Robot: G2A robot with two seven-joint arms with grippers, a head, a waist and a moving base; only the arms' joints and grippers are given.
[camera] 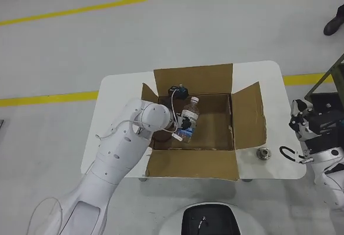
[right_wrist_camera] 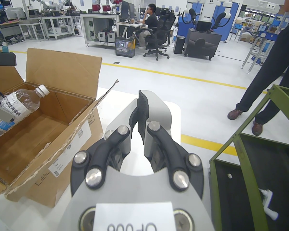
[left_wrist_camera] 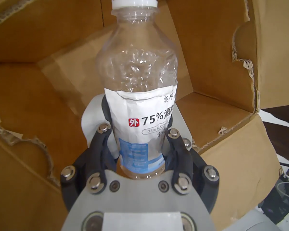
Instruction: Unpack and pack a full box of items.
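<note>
Top view puts the left hand (camera: 184,124) clamped round the bottle (camera: 190,111) within the box (camera: 192,165), whose floor looks otherwise bare (unpacking nearly done, or packing barely begun); right hand (right_wrist_camera: 140,111), pinched empty, hangs near the desk (camera: 120,97) edge.

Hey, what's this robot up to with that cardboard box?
The robot's left gripper is clamped around the lower part of a clear plastic bottle with a white cap. It holds the bottle tilted within the open cardboard box on the white table. The right gripper is shut on nothing, off at the table's side near a green cart. A small round object lies on the table beside the box.
</note>
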